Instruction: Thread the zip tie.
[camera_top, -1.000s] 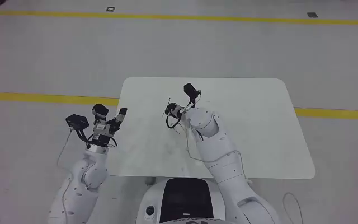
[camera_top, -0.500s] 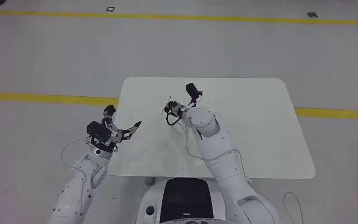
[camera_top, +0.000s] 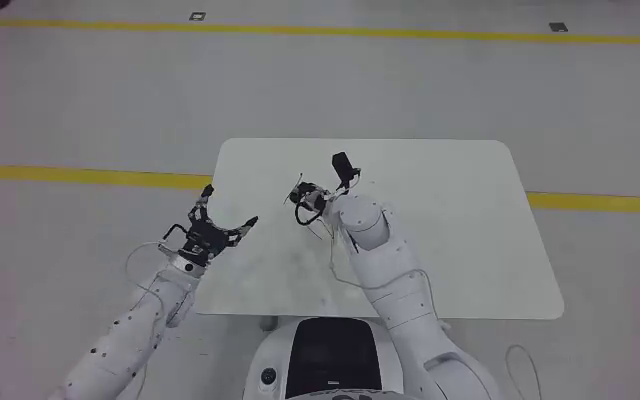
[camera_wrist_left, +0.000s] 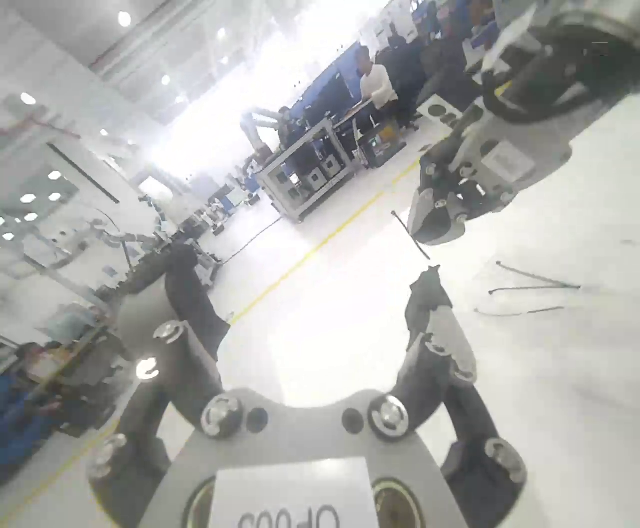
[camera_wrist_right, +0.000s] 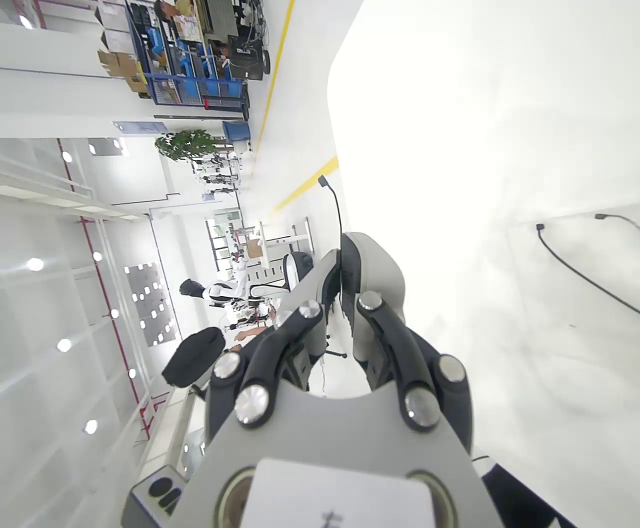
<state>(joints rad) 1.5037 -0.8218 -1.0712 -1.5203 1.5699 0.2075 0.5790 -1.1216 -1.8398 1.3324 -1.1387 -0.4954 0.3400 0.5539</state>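
Right gripper (camera_wrist_right: 341, 260) clenched on zip tie (camera_wrist_right: 336, 205), held upright. Left gripper (camera_wrist_left: 300, 265) released, empty. Square your open fingers on its free end; avoid spare ties (camera_wrist_left: 530, 287).

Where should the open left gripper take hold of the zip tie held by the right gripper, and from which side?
Grip the free stretch of the zip tie sticking out past the right gripper's shut fingers. Probably come from the left gripper's side, jaws straddling the strap: it is thin, clear of the table, with both ends exposed.
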